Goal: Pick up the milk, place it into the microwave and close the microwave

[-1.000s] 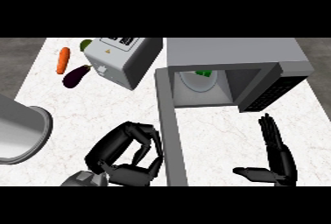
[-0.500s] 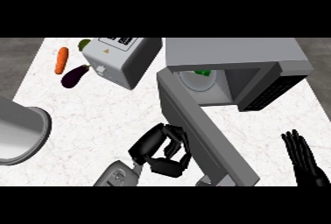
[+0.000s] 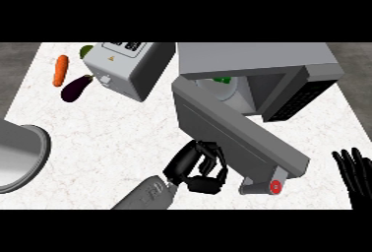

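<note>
**Door half swung, milk inside**

I see something green and white, likely the milk [image 3: 220,80], inside the microwave [image 3: 254,61]; my left hand [image 3: 196,170], fingers curled on nothing, pushes the door [image 3: 232,135] shut; right hand [image 3: 356,172] rests open at the edge.

The white marble-patterned bench [image 3: 109,133] looks smooth and matt. The grey box-shaped microwave [image 3: 254,56] and its open grey door [image 3: 232,135] look like matt brushed metal. The curved grey pot [image 3: 22,150] has a soft metallic sheen. The dark purple aubergine [image 3: 76,87] looks slightly glossy; the black left hand [image 3: 198,170] looks like matt plastic.
</note>
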Motion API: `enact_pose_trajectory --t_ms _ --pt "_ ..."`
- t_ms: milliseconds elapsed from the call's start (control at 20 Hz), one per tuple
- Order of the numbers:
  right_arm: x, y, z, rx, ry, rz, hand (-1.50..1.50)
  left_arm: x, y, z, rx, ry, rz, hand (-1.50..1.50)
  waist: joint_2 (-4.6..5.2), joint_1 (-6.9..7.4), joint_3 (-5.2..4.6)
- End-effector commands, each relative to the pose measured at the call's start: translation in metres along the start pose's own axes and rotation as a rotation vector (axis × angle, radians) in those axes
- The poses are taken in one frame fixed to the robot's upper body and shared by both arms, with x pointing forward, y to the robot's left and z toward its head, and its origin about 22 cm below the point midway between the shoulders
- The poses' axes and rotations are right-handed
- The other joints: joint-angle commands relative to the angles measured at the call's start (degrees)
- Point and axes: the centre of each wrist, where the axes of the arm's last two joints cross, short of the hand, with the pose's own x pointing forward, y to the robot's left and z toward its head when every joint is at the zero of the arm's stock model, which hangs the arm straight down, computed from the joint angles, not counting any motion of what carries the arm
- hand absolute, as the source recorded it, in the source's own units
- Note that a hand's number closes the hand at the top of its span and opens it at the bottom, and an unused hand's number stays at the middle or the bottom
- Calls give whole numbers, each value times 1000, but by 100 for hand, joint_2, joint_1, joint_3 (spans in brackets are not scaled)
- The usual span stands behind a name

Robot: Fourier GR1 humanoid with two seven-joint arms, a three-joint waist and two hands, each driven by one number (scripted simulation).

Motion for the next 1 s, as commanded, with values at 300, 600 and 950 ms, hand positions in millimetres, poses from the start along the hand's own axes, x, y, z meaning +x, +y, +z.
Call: enact_pose_trajectory --t_ms 300,600,950 --pt "39 20 -21 113 -64 -51 -150 13 -21 -19 46 -16 61 150 66 -371 -13" --pt "55 11 -41 182 -67 -22 -150 31 -11 -41 171 -69 93 150 125 -520 -21" --pt "72 -3 -53 216 -77 25 -150 43 -2 -58 378 -41 94 150 168 -720 -16"
